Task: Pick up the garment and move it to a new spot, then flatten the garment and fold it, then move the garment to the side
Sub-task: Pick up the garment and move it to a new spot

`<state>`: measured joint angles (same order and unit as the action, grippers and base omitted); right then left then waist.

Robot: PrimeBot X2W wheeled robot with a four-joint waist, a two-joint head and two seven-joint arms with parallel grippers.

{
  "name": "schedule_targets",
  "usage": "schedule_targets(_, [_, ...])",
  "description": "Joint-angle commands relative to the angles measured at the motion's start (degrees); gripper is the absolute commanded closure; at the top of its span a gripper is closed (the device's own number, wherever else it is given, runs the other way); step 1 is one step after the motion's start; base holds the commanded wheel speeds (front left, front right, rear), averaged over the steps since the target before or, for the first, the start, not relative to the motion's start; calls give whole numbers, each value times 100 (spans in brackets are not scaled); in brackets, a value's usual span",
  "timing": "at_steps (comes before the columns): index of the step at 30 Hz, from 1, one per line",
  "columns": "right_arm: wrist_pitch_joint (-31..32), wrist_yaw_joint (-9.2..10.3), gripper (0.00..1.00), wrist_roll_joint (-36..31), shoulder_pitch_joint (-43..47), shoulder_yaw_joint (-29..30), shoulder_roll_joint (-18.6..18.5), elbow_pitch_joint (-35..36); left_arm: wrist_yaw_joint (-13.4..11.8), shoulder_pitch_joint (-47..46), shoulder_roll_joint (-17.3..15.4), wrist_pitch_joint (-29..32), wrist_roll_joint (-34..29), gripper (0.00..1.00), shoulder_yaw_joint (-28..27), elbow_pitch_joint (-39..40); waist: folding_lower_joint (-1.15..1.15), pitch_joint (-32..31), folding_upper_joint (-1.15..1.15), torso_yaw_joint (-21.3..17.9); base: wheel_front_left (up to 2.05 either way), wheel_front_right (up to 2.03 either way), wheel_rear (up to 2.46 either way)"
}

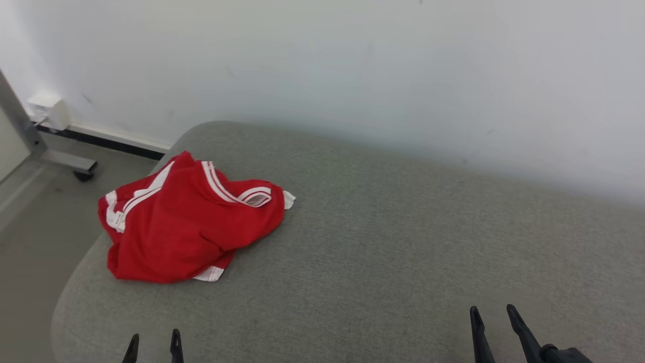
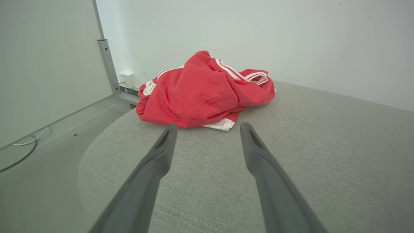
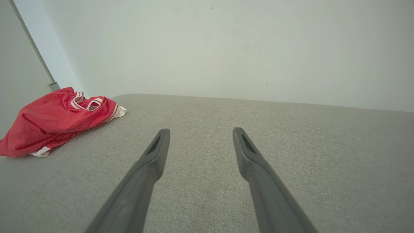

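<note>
My left claw and right claw each end in two long, dark, tapered fingers, spread wide and empty, over a grey cushion of coarse woven cloth. From the left claw the garment lies at twelve o'clock. From the right claw it is at ten o'clock, well apart. It is a crumpled red heap with white stripes and hems, near the cushion's rounded left end. A plain white wall stands behind, with grey floor at nine o'clock.
</note>
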<state>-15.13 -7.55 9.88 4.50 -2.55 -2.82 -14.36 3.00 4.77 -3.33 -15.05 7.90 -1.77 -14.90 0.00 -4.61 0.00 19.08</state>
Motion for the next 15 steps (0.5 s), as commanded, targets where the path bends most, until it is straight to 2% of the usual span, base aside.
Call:
schedule_targets(1, [-4, 12, 0, 21, 28, -8, -12, -8, -1, 66, -30, -20, -63, 0, -30, 20, 0, -26, 0, 628, 0, 0, 0])
schedule_targets(6, [-4, 12, 0, 19, -136, -180, -13, -27, -40, 137, -32, -20, -6, 0, -244, 131, 0, 116, 0, 858, 0, 0, 0])
schedule_targets(15, [-4, 13, 0, -55, -446, -415, -13, -182, -71, 288, 19, -20, 61, 0, -447, 326, 0, 286, 0, 978, 0, 0, 0])
